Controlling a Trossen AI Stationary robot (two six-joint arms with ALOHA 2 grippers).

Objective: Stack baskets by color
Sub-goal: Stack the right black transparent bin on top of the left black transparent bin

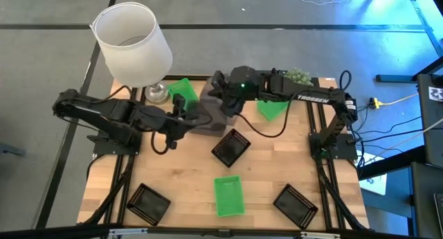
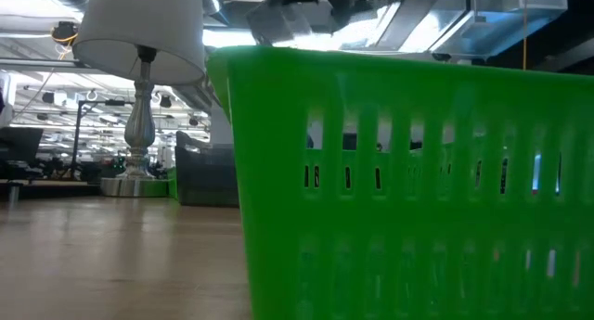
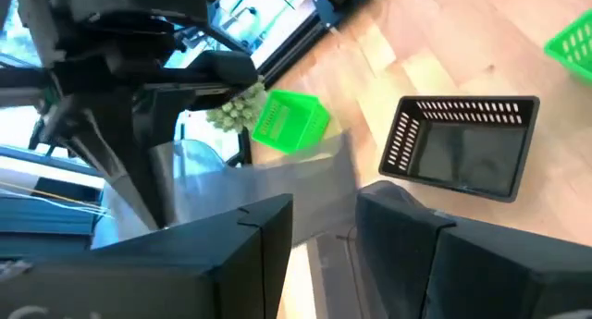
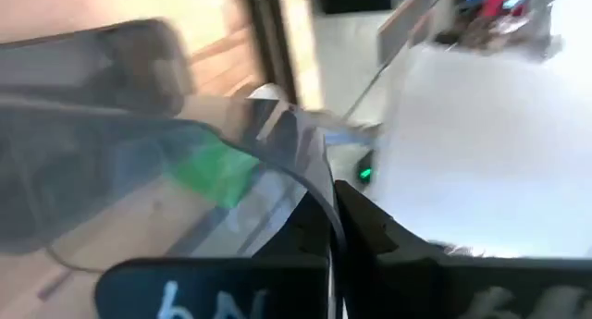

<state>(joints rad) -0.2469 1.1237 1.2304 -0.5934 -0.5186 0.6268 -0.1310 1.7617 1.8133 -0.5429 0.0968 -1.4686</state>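
My right gripper point(image 1: 220, 95) is shut on a smoky grey basket point(image 1: 210, 104), held up over the far middle of the table; the low view shows that basket point(image 2: 283, 21) high above the tabletop. Another grey basket point(image 2: 208, 176) stands on the wood below. My left gripper point(image 1: 185, 118) is open just left of the grey baskets, and the held basket's translucent wall point(image 3: 287, 176) is right in front of its fingertips. Green baskets lie at the far left point(image 1: 183, 90), far right point(image 1: 271, 107) and near middle point(image 1: 228, 195). Three black baskets point(image 1: 230, 147) point(image 1: 149, 201) point(image 1: 296, 204) lie open side up. My right gripper pinches the held grey basket's thin wall at its rim point(image 4: 277, 162) between its two shut fingers. It comes from the table's right, slanting down. The basket is clear of the table. My left gripper: I cannot tell whether its fingers touch the grey wall.
A white lampshade point(image 1: 131, 41) on a silver lamp foot point(image 1: 156, 93) stands at the far left corner. A small round plant point(image 1: 299, 74) sits at the far right. The near green basket point(image 2: 399, 190) fills the low view. Bare wood lies between the near baskets.
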